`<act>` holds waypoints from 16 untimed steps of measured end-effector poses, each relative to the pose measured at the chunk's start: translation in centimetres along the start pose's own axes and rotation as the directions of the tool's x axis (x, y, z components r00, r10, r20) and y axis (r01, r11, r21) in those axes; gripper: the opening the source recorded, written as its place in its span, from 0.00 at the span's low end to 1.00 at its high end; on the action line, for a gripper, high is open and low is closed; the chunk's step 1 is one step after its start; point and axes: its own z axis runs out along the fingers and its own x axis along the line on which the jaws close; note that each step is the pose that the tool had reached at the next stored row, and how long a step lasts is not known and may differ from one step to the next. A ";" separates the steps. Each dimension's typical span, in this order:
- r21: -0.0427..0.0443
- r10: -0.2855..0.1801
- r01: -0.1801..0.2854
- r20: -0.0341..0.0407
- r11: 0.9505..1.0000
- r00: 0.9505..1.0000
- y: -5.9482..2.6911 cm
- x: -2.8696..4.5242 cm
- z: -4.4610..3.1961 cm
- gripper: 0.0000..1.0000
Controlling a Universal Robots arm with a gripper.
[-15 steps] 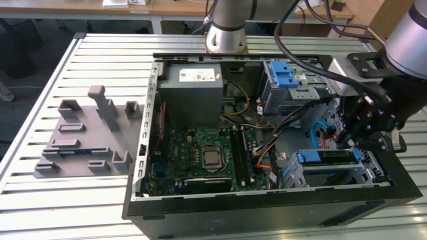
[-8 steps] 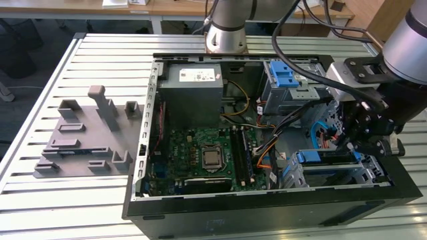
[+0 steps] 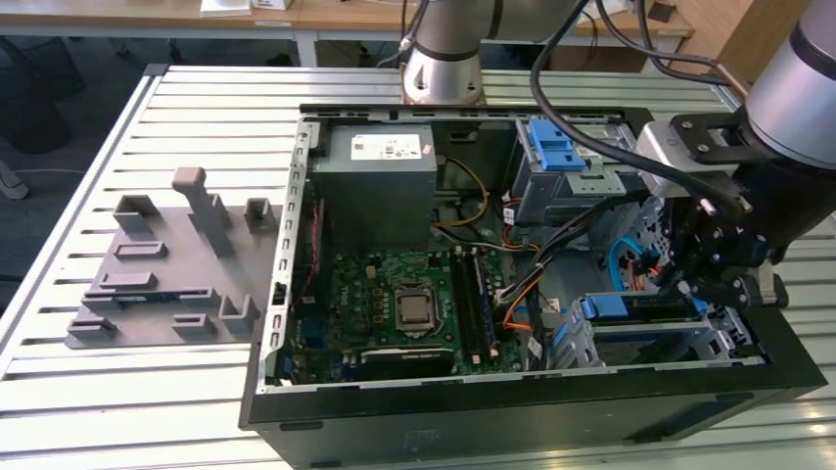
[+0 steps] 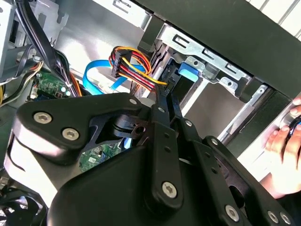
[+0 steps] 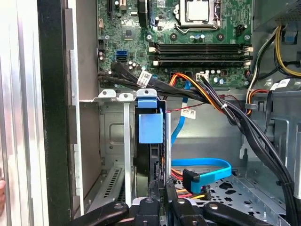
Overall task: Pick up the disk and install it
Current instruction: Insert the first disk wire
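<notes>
The disk [image 5: 149, 141] stands on edge in the drive bay [image 5: 113, 141] at the case's front corner, its blue frame tab [image 5: 150, 123] uppermost, so it can slide down the bay's rails. Beside it, loose blue and orange cables [image 5: 202, 172] lie clear of the slot. My claw [image 5: 162, 200] sits narrow, its fingertips pinching the disk's edge; in the exterior view it [image 3: 699, 284] hangs over that bay.

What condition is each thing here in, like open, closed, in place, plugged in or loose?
Computer case: side panel off, insides exposed.
Disk: standing on edge inside the drive bay.
Gripper: at the disk's edge, fingers close together.
Processor socket: bare, no cooler on it.
Blue flat cable: loose end lying on the case floor.
Grey fixture: on the table, holding a memory stick.
</notes>
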 end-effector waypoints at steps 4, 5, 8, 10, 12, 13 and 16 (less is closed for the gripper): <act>0.000 0.001 -0.001 0.000 1.000 1.000 0.03 0.00 0.07 0.16; 0.000 0.001 -0.001 0.000 1.000 1.000 0.06 0.01 0.09 0.16; 0.000 0.001 -0.001 0.000 1.000 1.000 0.12 0.01 0.13 0.16; 0.000 0.001 -0.001 0.000 1.000 1.000 0.13 0.01 0.16 0.16; 0.000 0.001 -0.001 0.000 1.000 1.000 0.14 0.03 0.20 0.16; 0.000 0.002 -0.002 0.000 1.000 1.000 0.14 0.04 0.22 0.16; 0.000 0.005 -0.005 0.000 1.000 1.000 0.15 0.05 0.27 0.16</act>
